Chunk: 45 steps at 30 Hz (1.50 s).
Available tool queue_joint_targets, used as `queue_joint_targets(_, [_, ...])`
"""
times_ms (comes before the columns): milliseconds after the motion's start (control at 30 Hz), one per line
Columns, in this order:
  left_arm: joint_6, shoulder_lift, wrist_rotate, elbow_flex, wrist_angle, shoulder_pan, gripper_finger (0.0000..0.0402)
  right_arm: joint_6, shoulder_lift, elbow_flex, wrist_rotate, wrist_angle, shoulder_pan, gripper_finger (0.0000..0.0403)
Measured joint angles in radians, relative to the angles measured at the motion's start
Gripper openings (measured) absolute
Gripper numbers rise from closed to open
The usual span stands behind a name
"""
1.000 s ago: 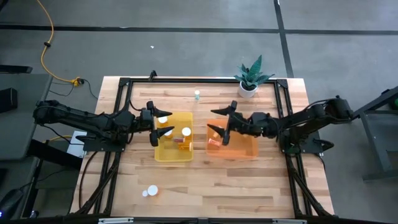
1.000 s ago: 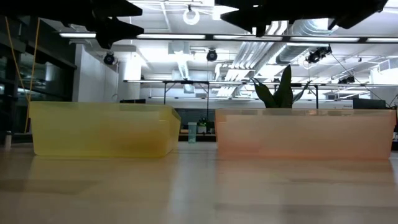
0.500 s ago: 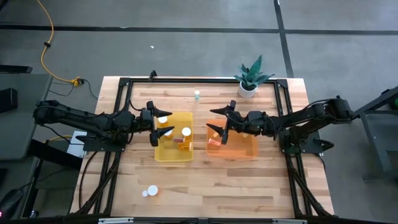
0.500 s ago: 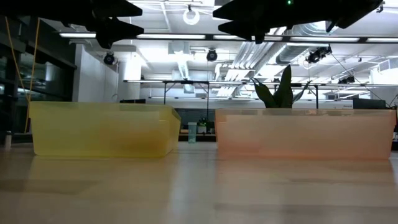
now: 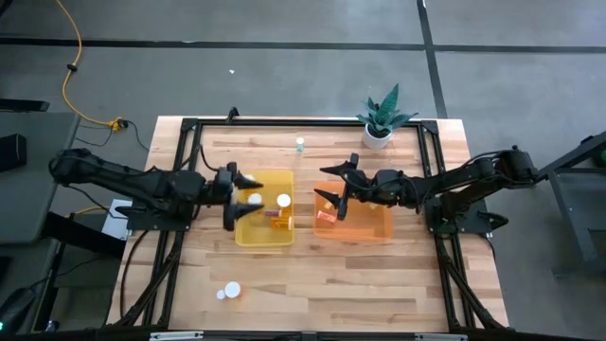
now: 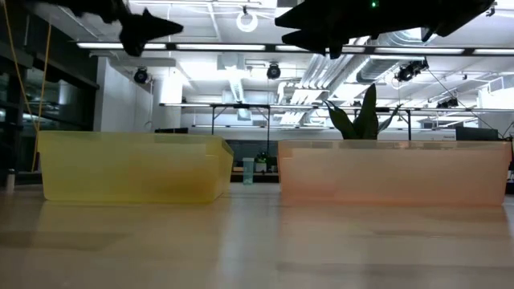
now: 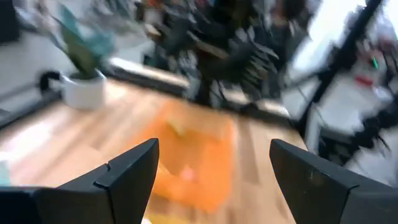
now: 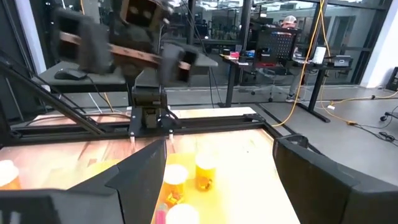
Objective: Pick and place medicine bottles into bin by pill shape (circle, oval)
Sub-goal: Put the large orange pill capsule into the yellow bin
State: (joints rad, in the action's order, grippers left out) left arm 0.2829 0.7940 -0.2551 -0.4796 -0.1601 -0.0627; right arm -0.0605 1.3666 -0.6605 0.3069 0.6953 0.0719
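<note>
My left gripper [image 5: 239,199] is open and empty above the left rim of the yellow bin [image 5: 263,235]. That bin holds amber, white-capped medicine bottles [image 5: 283,201], which also show in the right wrist view [image 8: 204,172]. My right gripper [image 5: 329,183] is open and empty above the left end of the orange bin [image 5: 365,227], which holds a few bottles. A white-capped bottle [image 5: 231,290] lies on the table near the front left. A small clear bottle [image 5: 300,145] stands at the far middle.
A white pot with a green plant [image 5: 378,134] stands at the far right of the table. The two bins sit side by side at mid-table, as the low view shows [image 6: 132,168]. Black frame rails [image 5: 180,152] run along the table's sides.
My left gripper has turned about above the yellow bin's left rim and shifted a little toward the table's near edge, staying open and empty. The bottles and bins have kept still.
</note>
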Motion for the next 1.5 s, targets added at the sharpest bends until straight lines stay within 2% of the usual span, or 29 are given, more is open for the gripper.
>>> queue_joint_targets(67, [0.024,0.009,-0.007,-0.064,0.142,-0.064,0.0294,0.000,0.000,0.000,0.000,-0.012,0.000,0.0287])
queue_joint_targets(167, [0.070,0.049,-0.083,-0.162,0.347,-0.182,0.0294,0.000,0.000,0.000,0.000,-0.021,0.000,0.0287])
queue_joint_targets(333, [0.237,0.182,-0.165,-0.300,0.634,-0.391,0.0294,0.001,0.000,0.000,0.000,-0.027,0.001,0.0287])
queue_joint_targets(433, [0.325,0.287,-0.185,-0.358,0.728,-0.511,0.0294,0.018,0.000,0.000,0.000,-0.027,0.001,0.0287])
queue_joint_targets(700, [0.400,0.601,-0.198,-0.461,0.757,-0.719,0.0294,0.019,0.000,0.000,0.000,-0.052,0.001,0.0287])
queue_joint_targets(933, [0.489,0.772,-0.140,-0.592,0.893,-0.772,0.0294,0.019,0.000,0.000,0.000,-0.065,0.001,0.0287])
queue_joint_targets(1033, [0.492,0.806,-0.098,-0.626,0.879,-0.776,0.0294,0.018,0.000,0.000,0.000,-0.065,0.001,0.0287])
queue_joint_targets(1200, [0.508,0.840,-0.048,-0.628,0.856,-0.774,0.0294,0.017,0.000,0.000,0.000,-0.064,0.001,0.0287])
queue_joint_targets(1500, [0.545,0.895,-0.031,-0.628,0.905,-0.746,0.0294,0.011,0.000,0.000,0.000,-0.065,0.001,0.0287])
